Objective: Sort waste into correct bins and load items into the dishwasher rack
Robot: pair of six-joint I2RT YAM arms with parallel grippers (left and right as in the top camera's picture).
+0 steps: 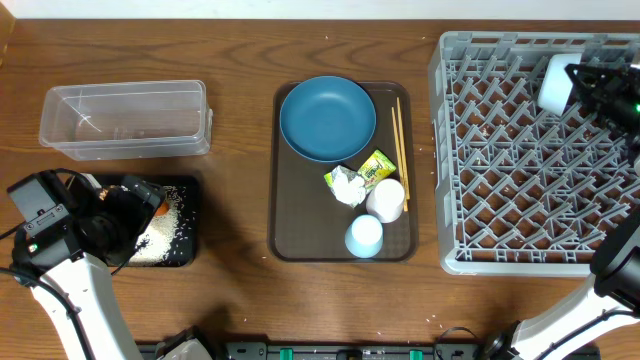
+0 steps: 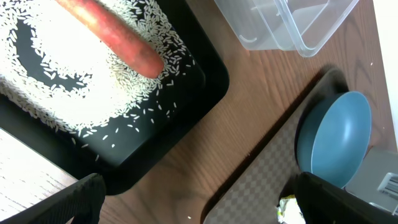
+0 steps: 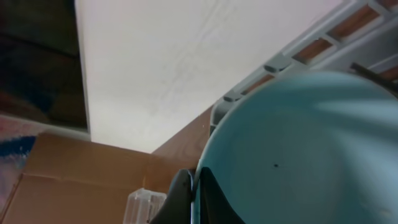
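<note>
Right wrist view alone shows right gripper [image 3: 196,198] pinching a cup [image 3: 298,149] over the dishwasher rack [image 1: 500,205]; far left of it, left gripper [image 2: 199,205] hangs spread.

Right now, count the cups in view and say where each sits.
3. The whitish cup sits on the brown tray near its right edge; the pale blue cup is beside it on that tray, nearer the robot. The third is in the right gripper, over the dishwasher rack.

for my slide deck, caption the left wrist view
Orange carrot lying on white rice in the black tray, clear tub beyond.
</note>
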